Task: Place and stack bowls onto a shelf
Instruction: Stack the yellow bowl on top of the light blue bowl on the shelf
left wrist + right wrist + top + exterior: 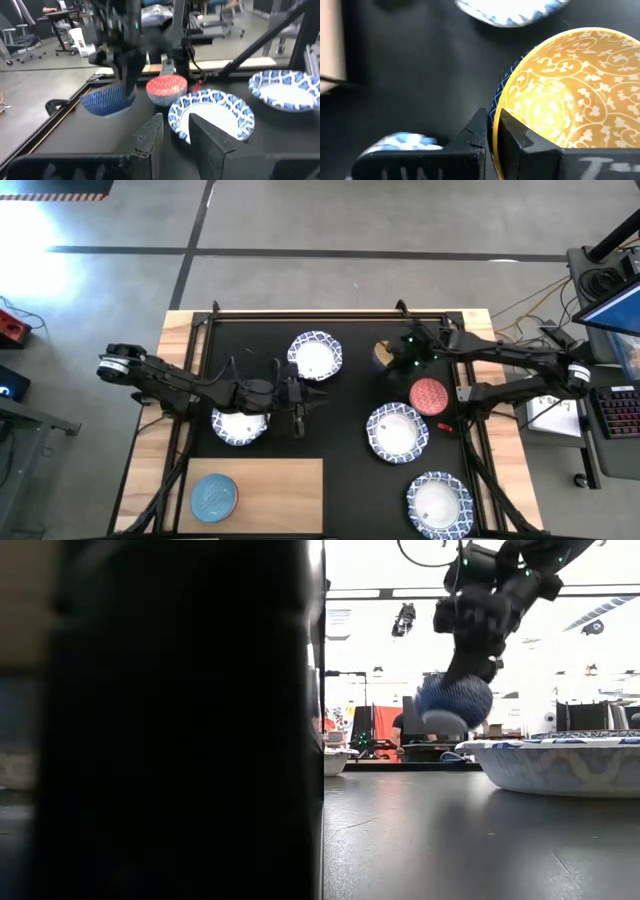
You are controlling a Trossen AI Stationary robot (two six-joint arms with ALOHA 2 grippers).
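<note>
My right gripper [393, 352] is shut on a small bowl [453, 700], golden yellow inside [560, 100] and blue-patterned outside, held above the black mat's far middle. A red-pink bowl [428, 395] sits on the mat next to it. Several large white bowls with blue rims [315, 355] [238, 424] [397, 430] rest on the mat. A light blue bowl [213, 495] stands on the light-wood shelf [280, 485] at the near left. My left gripper [176, 127] hovers level over the mat's middle, open, with nothing between its fingers. My right gripper pinches the yellow bowl's rim [495, 117], one finger [515, 132] inside the bowl and one [477, 132] outside against its blue wall. The fingers slant down from above. The bowl hangs tilted below them [455, 705], clear of the mat.
A fourth large white bowl [438, 502] sits at the mat's near right corner. A black frame rail [330, 311] runs along the far edge. In the low view a dark mass [170, 720] blocks the left half. Bare mat lies between the bowls in the middle.
</note>
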